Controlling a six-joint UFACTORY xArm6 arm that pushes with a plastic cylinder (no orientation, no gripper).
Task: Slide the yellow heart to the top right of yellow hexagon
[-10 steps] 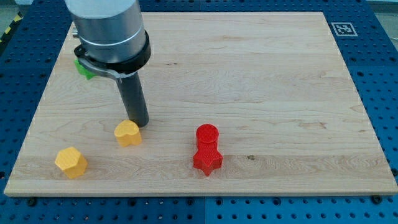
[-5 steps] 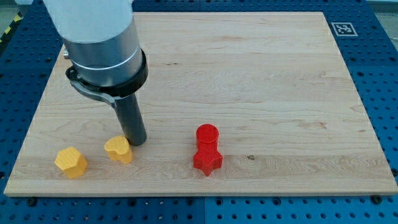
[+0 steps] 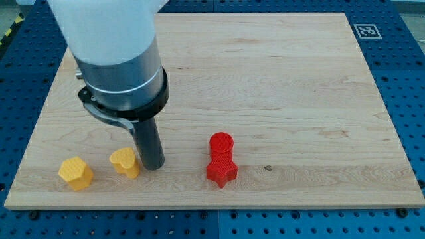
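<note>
The wooden board (image 3: 279,79) sits on a blue pegboard table (image 3: 412,79), and nearly everything on it is bunched along the board's bottom edge. The yellow heart (image 3: 125,162) is close to the bottom edge, left of centre, with the yellow hexagon (image 3: 75,173) just to its left, nearer the bottom-left corner; the two are near each other but not touching, and the heart sits only a touch higher than the hexagon. The arm comes down from the top-left corner area, a fat grey and white body ending in the dark rod, and my tip (image 3: 154,166) is planted right against the heart's right side, touching or as good as touching it. There's no gripper on this thing at all, just a plain rod, so nothing to spread or pinch; it's only resting at the block's flank. Further toward the middle of the bottom edge there's a red cylinder (image 3: 221,143) with a red star (image 3: 221,171) directly below it, pressed together, well apart from the tip. A little black-and-white marker tag (image 3: 364,30) sits on the blue table just outside the board's top-right corner.
</note>
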